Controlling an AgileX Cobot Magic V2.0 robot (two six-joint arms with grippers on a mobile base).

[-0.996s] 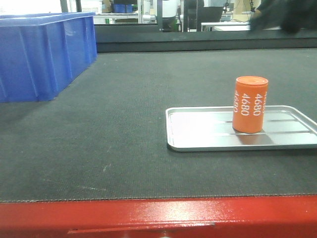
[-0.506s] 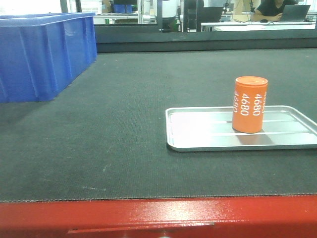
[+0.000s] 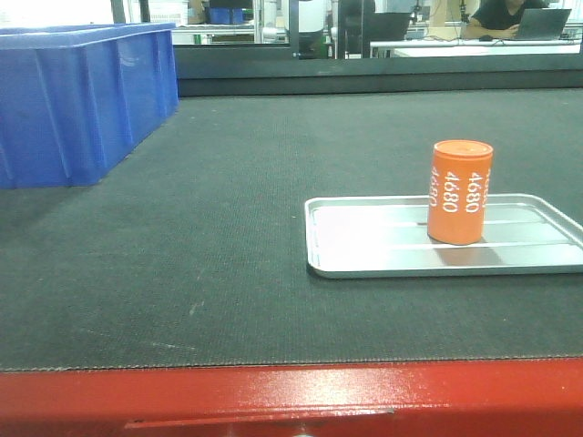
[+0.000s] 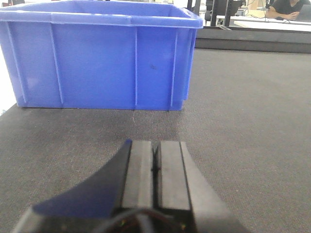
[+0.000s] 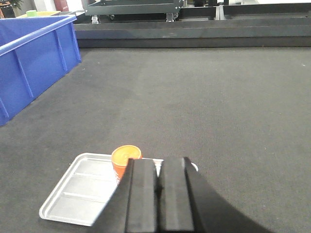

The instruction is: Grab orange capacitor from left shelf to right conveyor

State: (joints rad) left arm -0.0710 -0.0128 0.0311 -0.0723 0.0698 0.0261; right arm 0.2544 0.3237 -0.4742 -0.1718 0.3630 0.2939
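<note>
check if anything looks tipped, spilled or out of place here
Nothing stands out. The orange capacitor stands upright in the silver tray, which lies flat on the conveyor. The blue bin sits squarely on the belt too. No spills or damage are visible.

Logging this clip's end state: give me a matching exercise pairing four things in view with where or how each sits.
Things:
1. orange capacitor
2. silver tray
3. blue bin
4. left gripper

States:
A. fingers pressed together, holding nothing
B. lying flat on the dark conveyor belt
C. standing upright in the tray
D. resting on the belt's far left side

Pairs: 1-C, 2-B, 3-D, 4-A
</note>
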